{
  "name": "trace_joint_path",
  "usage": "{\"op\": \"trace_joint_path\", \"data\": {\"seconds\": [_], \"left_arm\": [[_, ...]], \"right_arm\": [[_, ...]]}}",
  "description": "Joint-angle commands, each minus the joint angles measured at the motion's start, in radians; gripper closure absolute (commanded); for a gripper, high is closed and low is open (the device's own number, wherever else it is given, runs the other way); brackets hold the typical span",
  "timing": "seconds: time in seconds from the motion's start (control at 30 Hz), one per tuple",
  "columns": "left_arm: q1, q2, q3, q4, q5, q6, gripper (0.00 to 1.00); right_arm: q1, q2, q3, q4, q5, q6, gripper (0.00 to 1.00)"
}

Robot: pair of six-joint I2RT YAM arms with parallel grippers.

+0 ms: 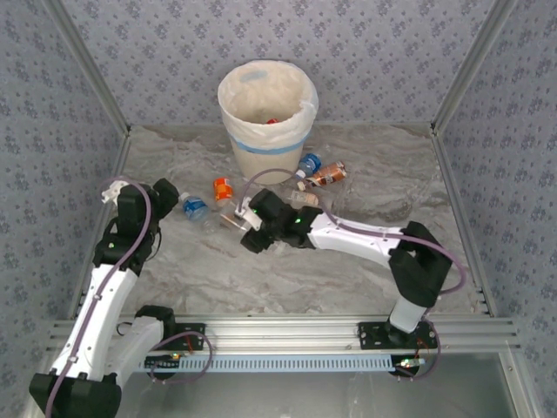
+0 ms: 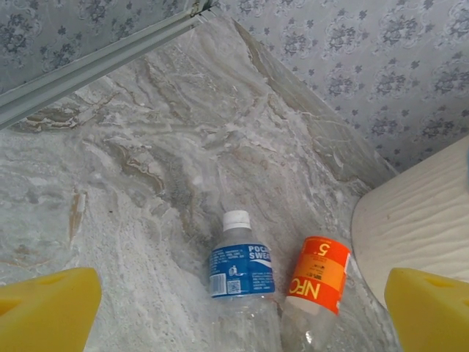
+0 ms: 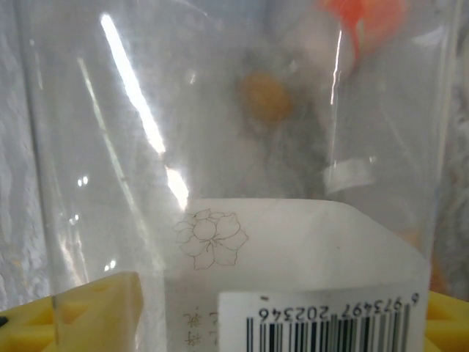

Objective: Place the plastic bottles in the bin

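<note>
Right gripper (image 3: 282, 315) raised, around clear bottle (image 3: 242, 147), grip unclear; left gripper (image 2: 242, 304) spread wide, aimed at blue bottle (image 2: 240, 268) left of bin (image 2: 418, 213).

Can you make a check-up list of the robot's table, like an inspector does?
Surface: marbled grey table.
Job's things: bin upright at the back, something red inside; blue-label bottle and orange-label bottle lying side by side; blue-capped bottle and brown-label bottle right of the bin.
Clutter: nothing seen.
Grippers: left gripper open, facing the blue-label and orange-label bottles; right gripper around a clear white-label bottle, grip unclear.
Cables: purple cables along both arms.
Surroundings: flower-patterned walls; metal rail at the near edge.
</note>
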Motion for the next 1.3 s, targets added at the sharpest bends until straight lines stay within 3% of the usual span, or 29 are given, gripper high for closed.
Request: {"op": "trace_joint_path", "data": {"seconds": [0.0, 0.33, 0.53, 0.83, 1.13, 1.27], "left_arm": [[0.013, -0.001, -0.027, 0.025, -0.013, 0.017, 0.01], [0.021, 0.075, 0.027, -0.068, 0.019, 0.036, 0.01], [0.021, 0.054, 0.025, -0.050, 0.027, 0.055, 0.00], [0.021, 0.053, 0.023, -0.058, 0.070, 0.090, 0.00], [0.021, 0.049, 0.019, -0.047, 0.131, 0.114, 0.01], [0.020, 0.047, 0.015, -0.054, 0.134, 0.091, 0.01]], "right_arm": [[-0.043, -0.094, -0.018, 0.101, -0.025, 0.039, 0.53], [-0.236, -0.204, 0.011, 0.248, -0.142, 0.133, 0.53], [-0.328, -0.137, 0.228, 0.191, -0.163, 0.116, 0.54], [-0.442, 0.101, 0.650, 0.099, -0.159, 0.106, 0.54], [-0.486, 0.427, 1.090, -0.019, -0.075, 0.055, 0.51], [-0.483, 0.584, 1.314, -0.115, 0.026, 0.031, 0.50]]}}
